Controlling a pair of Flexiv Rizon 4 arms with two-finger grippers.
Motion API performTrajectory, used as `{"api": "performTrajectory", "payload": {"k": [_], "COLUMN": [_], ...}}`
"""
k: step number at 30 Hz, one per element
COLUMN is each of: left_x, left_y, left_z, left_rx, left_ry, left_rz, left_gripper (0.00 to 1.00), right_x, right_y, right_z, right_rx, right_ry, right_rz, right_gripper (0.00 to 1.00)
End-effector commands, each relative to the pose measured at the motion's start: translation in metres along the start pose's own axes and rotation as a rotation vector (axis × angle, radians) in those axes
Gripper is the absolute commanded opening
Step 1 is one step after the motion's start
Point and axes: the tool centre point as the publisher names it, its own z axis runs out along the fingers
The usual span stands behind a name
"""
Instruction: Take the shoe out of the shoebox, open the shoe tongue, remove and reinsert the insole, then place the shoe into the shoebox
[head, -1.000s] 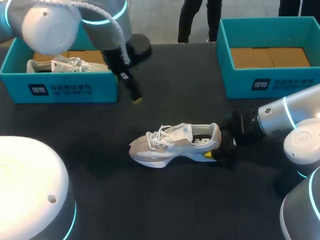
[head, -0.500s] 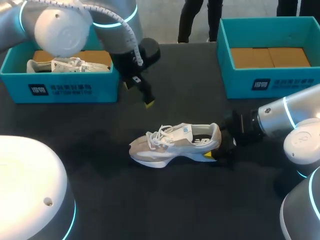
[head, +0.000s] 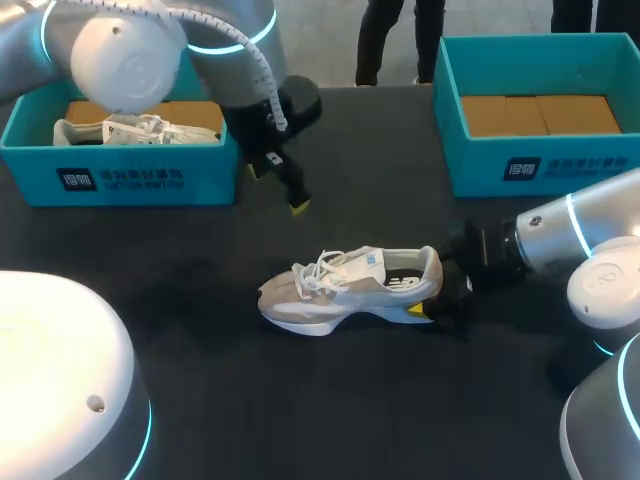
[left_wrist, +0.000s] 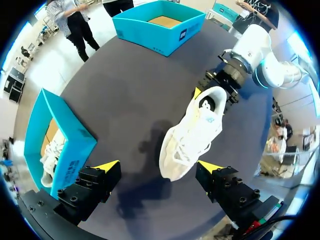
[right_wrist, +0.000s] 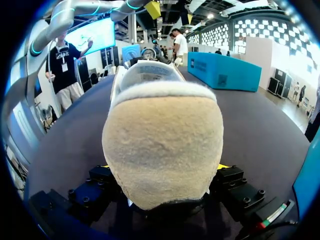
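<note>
While the shoe (head: 350, 288) stands on its sole mid-table, toe to the left, the right gripper (head: 435, 298) pinches its heel from the right. The left gripper (head: 275, 190) hangs above the table just left of its middle, beside the left shoebox (head: 130, 180), which holds another shoe (head: 110, 130). The right shoebox (head: 540, 170) sits far right, showing its cardboard floor.

From the left wrist, the fingers are spread wide and hold nothing, with the shoe's laced front below and ahead.

From the right wrist, the padded heel fills the gap, with a finger pressed on each side.

That hold sits on soft padding, so a push on the tongue could twist the shoe loose or tip it over. Wide-spread fingers may also snag the laces rather than the tongue.
</note>
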Motion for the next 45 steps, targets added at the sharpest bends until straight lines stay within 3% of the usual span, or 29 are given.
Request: {"api": "performTrajectory", "payload": {"k": [1, 15, 32, 45], "left_x": [0.005, 0.039, 0.074, 0.099], "left_y": [-0.004, -0.013, -0.012, -0.023], "left_z": [0.0, 0.017, 0.031, 0.061], "left_rx": [0.005, 0.022, -0.015, -0.044], "left_ry": [-0.008, -0.046, -0.182, -0.166], "left_rz": [-0.115, -0.393, -0.487, -0.557], "left_gripper": [1.0, 1.0, 1.0, 1.0], "right_x": [-0.001, -0.001, -0.001, -0.001], "right_y": [0.0, 0.0, 0.0, 0.0], "right_z": [0.004, 0.004, 0.004, 0.004], "right_rx": [0.003, 0.003, 0.003, 0.003], "right_ry": [-0.001, -0.001, -0.001, -0.001], "right_rz": [0.001, 0.001, 0.001, 0.001], "right_gripper": [0.0, 0.0, 0.0, 0.0]}}
